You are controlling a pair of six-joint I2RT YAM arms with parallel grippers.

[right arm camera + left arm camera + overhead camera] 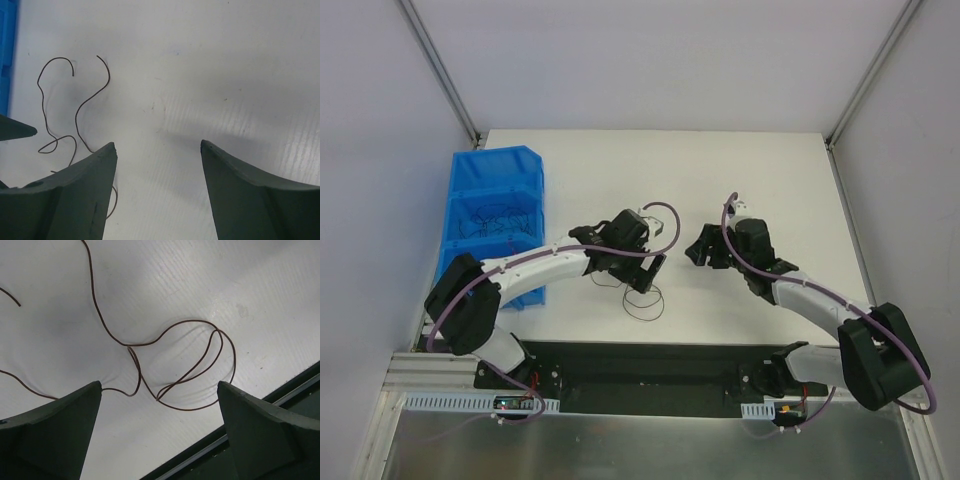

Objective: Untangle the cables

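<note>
Blue bin (470, 170) at the table's nine o'clock, a nest of thin dark wires (495, 222) curled inside. Toward three o'clock, the left gripper (159, 386) hovers over the white table (770, 180) with fingers spread wide, pinching nothing, and the cable (140, 345) lies loose at its six o'clock, a hair-thin reddish-brown strand looping back on itself. Further toward three o'clock, the right gripper (157, 144) has its fingers apart and empty, the strand's curly ends at its ten o'clock.

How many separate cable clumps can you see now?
2: the bin cables, in the blue bin at left; the loose cables, on the table under the left claw. More may hide under the left arm.
</note>
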